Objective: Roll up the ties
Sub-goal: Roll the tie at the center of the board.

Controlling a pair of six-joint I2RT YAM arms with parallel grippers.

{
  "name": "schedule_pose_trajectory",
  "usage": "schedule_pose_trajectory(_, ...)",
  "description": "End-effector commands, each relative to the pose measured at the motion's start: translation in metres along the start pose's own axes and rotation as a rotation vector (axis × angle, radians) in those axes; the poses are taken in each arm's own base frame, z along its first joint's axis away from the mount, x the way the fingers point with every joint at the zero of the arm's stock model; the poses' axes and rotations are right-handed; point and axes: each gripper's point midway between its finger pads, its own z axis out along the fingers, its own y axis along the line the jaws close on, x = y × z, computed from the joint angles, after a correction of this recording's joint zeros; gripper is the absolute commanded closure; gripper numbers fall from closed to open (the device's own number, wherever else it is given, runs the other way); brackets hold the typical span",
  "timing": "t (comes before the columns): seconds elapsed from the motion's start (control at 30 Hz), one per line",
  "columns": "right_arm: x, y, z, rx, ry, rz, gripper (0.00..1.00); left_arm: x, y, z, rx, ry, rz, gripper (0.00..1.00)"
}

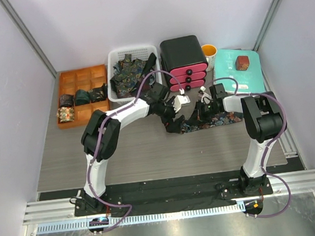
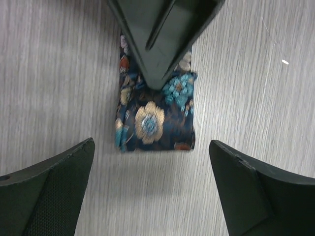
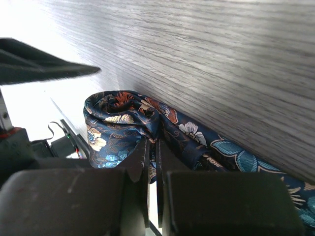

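A dark blue floral tie (image 1: 217, 121) lies across the table's middle, its left end wound into a small roll (image 3: 115, 125). My right gripper (image 3: 153, 145) is shut, pinching a fold of this tie right beside the roll. In the left wrist view the roll (image 2: 153, 120) lies flat on the wood with the right gripper's fingers (image 2: 160, 46) pressing down on its far side. My left gripper (image 2: 151, 147) stands wide open just short of the roll, nothing between its fingers (image 2: 54, 189). From above, both grippers meet at the tie's left end (image 1: 176, 121).
A white basket (image 1: 112, 60) of loose ties stands at the back. Left of it an orange divided tray (image 1: 82, 75) holds several rolled ties. A black drawer unit with pink fronts (image 1: 184, 61), an orange cup (image 1: 209, 50) and a teal board (image 1: 228, 68) bearing a red-brown box (image 1: 243, 62) line the back right.
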Motion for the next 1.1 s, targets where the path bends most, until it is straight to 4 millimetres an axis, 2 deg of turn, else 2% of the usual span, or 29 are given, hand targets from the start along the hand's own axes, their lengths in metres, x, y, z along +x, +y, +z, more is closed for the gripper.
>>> schedule_pose_trajectory(0.0, 0.021, -0.053, 0.018, 0.246, -0.018, 0.056, 0.99, -0.009, 0.005, 0.01, -0.046, -0.032, -0.032, 0.04)
schedule_pose_trajectory(0.07, 0.018, -0.048, 0.023, 0.231, -0.044, 0.066, 0.99, -0.001, 0.004, 0.014, -0.049, -0.005, -0.039, 0.1)
schedule_pose_trajectory(0.23, 0.027, -0.026, 0.041, 0.183, -0.063, 0.087, 0.99, 0.014, 0.002, 0.018, -0.059, 0.04, -0.014, 0.26)
schedule_pose_trajectory(0.3, 0.025, -0.021, 0.046, 0.161, -0.088, 0.092, 0.99, 0.027, -0.001, 0.017, -0.061, 0.089, 0.001, 0.42)
schedule_pose_trajectory(0.33, 0.026, -0.019, 0.046, 0.154, -0.093, 0.124, 0.98, 0.032, -0.004, 0.016, -0.055, 0.11, 0.011, 0.54)
schedule_pose_trajectory(0.43, 0.023, -0.014, 0.044, 0.142, -0.101, 0.117, 0.98, 0.049, -0.01, 0.009, -0.034, 0.181, 0.039, 0.65)
schedule_pose_trajectory(0.5, 0.022, -0.009, 0.041, 0.129, -0.101, 0.106, 0.96, 0.057, -0.009, 0.006, -0.038, 0.213, 0.08, 0.67)
schedule_pose_trajectory(0.53, 0.022, -0.007, 0.041, 0.121, -0.093, 0.096, 0.86, 0.063, -0.012, 0.004, -0.03, 0.233, 0.091, 0.69)
schedule_pose_trajectory(0.6, 0.02, 0.002, 0.038, 0.096, -0.064, 0.083, 0.77, 0.07, -0.01, 0.002, -0.04, 0.264, 0.114, 0.7)
schedule_pose_trajectory(0.63, 0.019, 0.007, 0.033, 0.088, -0.06, 0.078, 0.69, 0.074, -0.012, 0.001, -0.033, 0.284, 0.119, 0.72)
schedule_pose_trajectory(0.73, 0.01, 0.023, 0.016, 0.044, -0.051, 0.062, 0.59, 0.079, -0.01, 0.002, -0.045, 0.325, 0.152, 0.71)
schedule_pose_trajectory(0.87, 0.008, 0.044, 0.001, -0.023, -0.032, 0.072, 0.52, 0.084, -0.011, 0.009, -0.047, 0.372, 0.176, 0.71)
schedule_pose_trajectory(1.0, 0.013, 0.059, 0.004, -0.099, -0.018, 0.1, 0.41, 0.085, -0.01, 0.013, -0.045, 0.383, 0.175, 0.7)
schedule_pose_trajectory(1.07, 0.017, 0.064, 0.009, -0.124, -0.009, 0.1, 0.4, 0.087, -0.006, 0.014, -0.054, 0.393, 0.174, 0.7)
